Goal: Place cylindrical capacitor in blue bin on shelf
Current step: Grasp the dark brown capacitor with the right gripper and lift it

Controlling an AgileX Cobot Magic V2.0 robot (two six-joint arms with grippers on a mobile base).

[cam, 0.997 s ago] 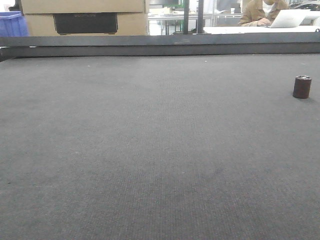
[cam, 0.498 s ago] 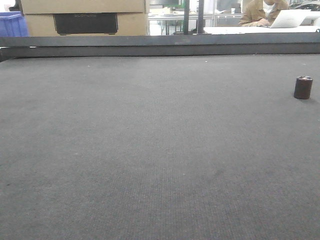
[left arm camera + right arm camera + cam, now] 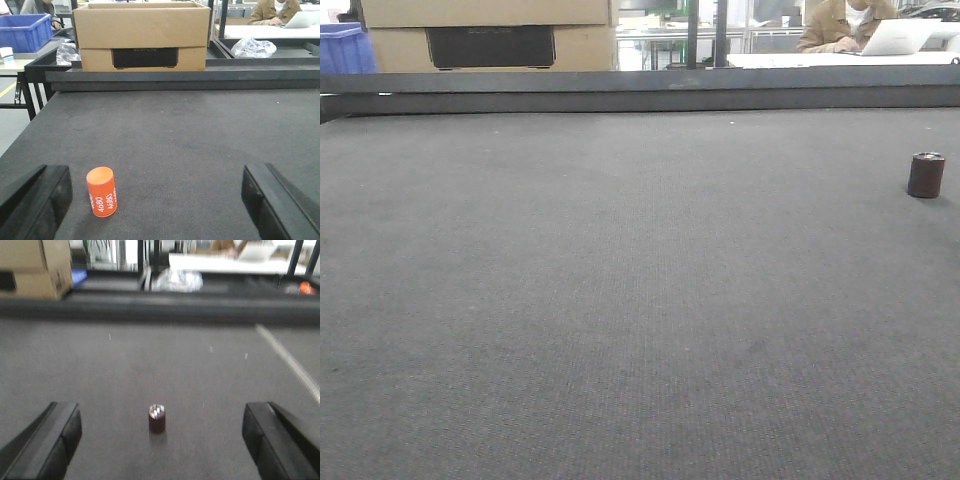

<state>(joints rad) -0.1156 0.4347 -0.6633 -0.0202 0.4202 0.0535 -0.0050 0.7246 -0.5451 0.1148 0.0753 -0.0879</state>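
Observation:
The cylindrical capacitor (image 3: pixel 926 175) stands upright on the dark grey mat (image 3: pixel 620 300), near its right edge. It is a stubby dark brown cylinder with a pale top. In the blurred right wrist view the capacitor (image 3: pixel 157 419) sits ahead of my right gripper (image 3: pixel 160 452), centred between the wide-apart fingers and touching neither. That gripper is open and empty. My left gripper (image 3: pixel 157 207) is open too, with an orange cylinder marked 4680 (image 3: pixel 102 191) standing just inside its left finger (image 3: pixel 42 200), apart from it. The shelf with its blue bin is at the back left.
A raised dark rail (image 3: pixel 640 88) bounds the mat's far edge. Behind it stands a cardboard box (image 3: pixel 142 35), with the blue bin on its shelf to the left. A crumpled plastic bag (image 3: pixel 252 47) and a seated person with a laptop (image 3: pixel 865 28) are at the back right.

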